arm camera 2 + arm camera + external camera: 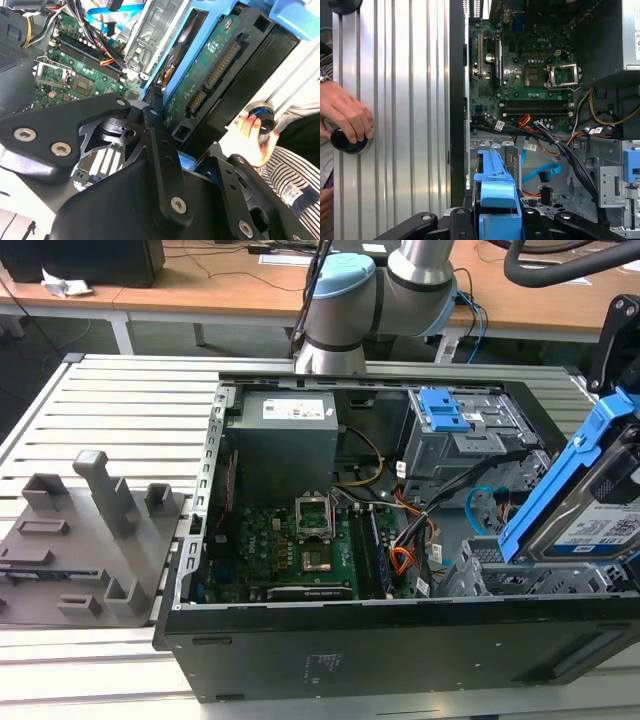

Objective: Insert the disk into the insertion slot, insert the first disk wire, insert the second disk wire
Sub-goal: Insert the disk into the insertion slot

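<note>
**One disk [600,515] in the jaws, insertion slot [485,572] not yet filled**

Gripper [497,222] jaws pinch the disk by its bright blue carrier, which sits edge-on between the black linkages in the first wrist view. The second wrist view gives the board face: green circuit board and connector row. The exterior view gives the label face and the tilt.

Long axis slants, low end toward the exterior view's left, just above the grey perforated cage. So the slot lies below and just ahead of the jaws. My read: close to the mouth, not entered.

Beyond the carrier, the second disk wire [545,172] curves in a loose light blue loop, apart from the disk. The first disk wire [524,120], thin orange-red strands, lies further in by the motherboard [530,75] edge; can't tell where its end goes. Neither looks plugged into the disk.

The taller cage with blue latches [445,410] stands past the slot. Off to the side, a person's hand [345,115] rests on a black knob [347,142] at the edge of the slotted desk [400,75].
</note>
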You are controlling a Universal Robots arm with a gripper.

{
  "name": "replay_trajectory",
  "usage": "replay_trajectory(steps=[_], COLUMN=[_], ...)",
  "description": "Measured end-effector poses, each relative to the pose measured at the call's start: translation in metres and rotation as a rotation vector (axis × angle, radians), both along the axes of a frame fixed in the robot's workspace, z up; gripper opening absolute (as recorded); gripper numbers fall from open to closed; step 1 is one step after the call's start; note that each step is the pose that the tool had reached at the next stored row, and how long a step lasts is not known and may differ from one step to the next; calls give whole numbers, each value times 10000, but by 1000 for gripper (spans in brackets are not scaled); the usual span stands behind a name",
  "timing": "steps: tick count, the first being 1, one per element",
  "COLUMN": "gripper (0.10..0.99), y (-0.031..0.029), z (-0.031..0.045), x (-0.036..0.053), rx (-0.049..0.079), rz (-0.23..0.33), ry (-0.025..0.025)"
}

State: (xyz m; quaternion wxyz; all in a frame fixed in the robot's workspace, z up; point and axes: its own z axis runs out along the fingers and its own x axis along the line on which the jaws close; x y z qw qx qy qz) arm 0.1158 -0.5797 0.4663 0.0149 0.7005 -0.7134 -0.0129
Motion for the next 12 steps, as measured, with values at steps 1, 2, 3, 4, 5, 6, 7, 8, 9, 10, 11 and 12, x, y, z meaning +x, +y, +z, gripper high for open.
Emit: replay_trajectory(steps=[1,2,3,4,5,6,7,8,9,10,11,12], gripper=[361,361,361,361,361,361,361,361,361,361,361,361], y=[0,0,0,0,0,0,0,0,0,0,0,0], z=[-6,-10,-12,-14,-17,-19,-23,-29,-32,-35,-38,-43], x=[0,0,0,0,0,0,0,0,0,0,0,0], rx=[-1,-1,-1,-1,-1,-1,-1,0,0,0,-2,0], rz=[0,0,0,0,0,0,0,0,0,0,0,-1], ry=[0,0,1,0,1,1,1,0,1,0,1,0])
